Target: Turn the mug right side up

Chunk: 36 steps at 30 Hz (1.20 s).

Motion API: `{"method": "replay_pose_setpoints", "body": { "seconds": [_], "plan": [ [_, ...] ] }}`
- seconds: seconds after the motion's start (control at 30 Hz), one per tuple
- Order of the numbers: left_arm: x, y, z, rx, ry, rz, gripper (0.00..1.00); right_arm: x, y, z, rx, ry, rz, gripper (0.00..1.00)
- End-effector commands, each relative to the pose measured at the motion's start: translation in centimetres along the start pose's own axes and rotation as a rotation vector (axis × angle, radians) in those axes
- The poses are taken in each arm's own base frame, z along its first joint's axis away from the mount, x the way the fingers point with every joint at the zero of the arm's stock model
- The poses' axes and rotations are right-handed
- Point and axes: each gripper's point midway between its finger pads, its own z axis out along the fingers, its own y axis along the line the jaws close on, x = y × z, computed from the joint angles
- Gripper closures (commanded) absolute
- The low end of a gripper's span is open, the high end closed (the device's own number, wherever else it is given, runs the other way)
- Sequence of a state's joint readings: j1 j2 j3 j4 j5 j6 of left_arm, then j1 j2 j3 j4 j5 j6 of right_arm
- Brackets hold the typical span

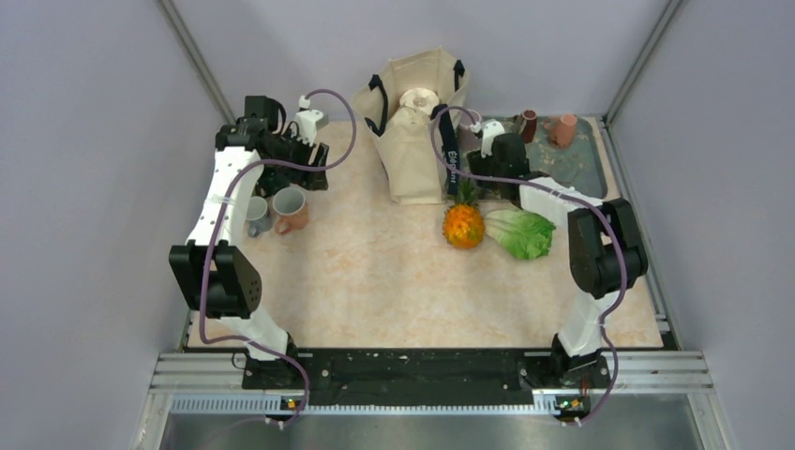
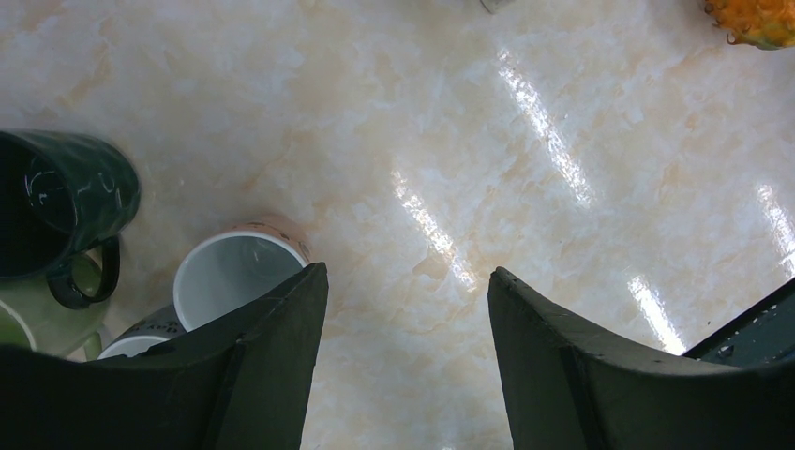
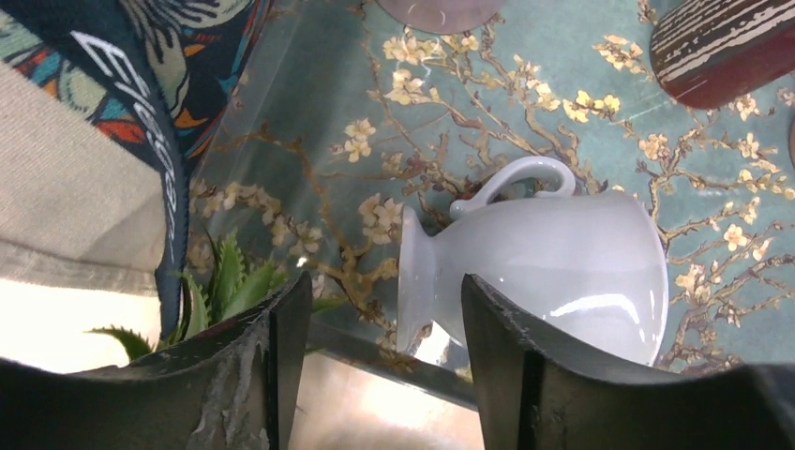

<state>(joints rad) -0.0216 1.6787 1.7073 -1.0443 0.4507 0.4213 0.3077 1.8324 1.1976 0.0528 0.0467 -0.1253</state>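
top: overhead, whole table [image 1: 375, 281] | left wrist: close, downward — same table | right wrist: close — tray [image 3: 581, 103]

white mug [image 3: 553, 253] | teal blossom-patterned tray [image 3: 581, 122] | dark green mug [image 2: 98, 187]

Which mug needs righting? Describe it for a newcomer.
Look to the teal floral tray in the table's far right corner, right of the canvas tote bag. At the tray's near left end, below the right gripper, a white mug lies on its side. Unlike the brown striped cup nearby, it is glossy plain white, with a pedestal foot and a curled handle.
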Motion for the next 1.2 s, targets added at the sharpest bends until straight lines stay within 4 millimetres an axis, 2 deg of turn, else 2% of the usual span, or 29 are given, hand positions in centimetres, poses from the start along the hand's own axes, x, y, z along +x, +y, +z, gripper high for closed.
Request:
{"method": "replay_pose_setpoints", "body": {
  "seconds": [0.0,0.13,0.17,0.2,0.23,0.33,0.43,0.57,0.6,0.7,0.77,0.9,1.0,1.03,1.17],
  "plan": [
    [-0.8,0.3,-0.2,-0.017,-0.03,0.03,0.32,-5.6,-0.8,-3.0,-0.041,-0.123,0.056,0.37],
    [-0.9,0.2,-0.4,-0.019,-0.032,0.033,0.32,-6.8,-4.7,-3.9,-0.055,-0.175,0.291,0.26],
    [-0.8,0.2,-0.3,-0.019,-0.031,0.033,0.32,-6.5,-6.4,-3.8,-0.036,-0.173,0.37,0.12],
    [-0.9,0.2,-0.4,-0.019,-0.032,0.033,0.32,-6.1,-7.3,-3.4,-0.03,-0.165,0.415,0.04],
    [-0.9,0.2,-0.4,-0.019,-0.032,0.034,0.32,-5.9,-8.0,-3.1,-0.028,-0.162,0.449,0.01],
    [-0.8,0.2,-0.4,-0.021,-0.031,0.032,0.32,-5.4,-9.4,-1.9,-0.023,-0.161,0.51,0.01],
    [-0.7,0.3,-0.4,-0.027,-0.026,0.034,0.32,-5.1,-10.0,-0.6,-0.041,-0.151,0.558,0.04],
    [-0.5,0.4,-0.5,-0.037,-0.02,0.04,0.32,-4.2,-8.6,0.7,-0.133,-0.12,0.626,0.15],
    [-0.4,0.4,-0.5,-0.037,-0.019,0.04,0.32,-3.5,-9.6,0.9,-0.125,-0.111,0.655,0.18],
    [-0.3,0.4,-0.5,-0.038,-0.017,0.044,0.32,-2.2,-9.6,1.5,-0.154,-0.078,0.7,0.26],
    [-0.3,0.4,-0.4,-0.038,-0.016,0.043,0.32,-1.8,-9.1,1.8,-0.195,-0.065,0.715,0.35],
    [-0.4,0.4,-0.5,-0.038,-0.018,0.045,0.32,-2.4,-8.0,1.7,-0.283,-0.063,0.705,0.65],
    [-0.5,0.4,-0.6,-0.04,-0.023,0.045,0.32,-2.6,-8.0,1.4,-0.28,-0.064,0.685,0.93],
    [-0.5,0.3,-0.7,-0.04,-0.025,0.047,0.32,-2.8,-8.2,1.2,-0.271,-0.07,0.671,1.0],
    [-0.6,0.2,-0.9,-0.041,-0.03,0.053,0.32,-4.3,-9.2,-0.7,-0.22,-0.111,0.593,1.0]
  ]
}}
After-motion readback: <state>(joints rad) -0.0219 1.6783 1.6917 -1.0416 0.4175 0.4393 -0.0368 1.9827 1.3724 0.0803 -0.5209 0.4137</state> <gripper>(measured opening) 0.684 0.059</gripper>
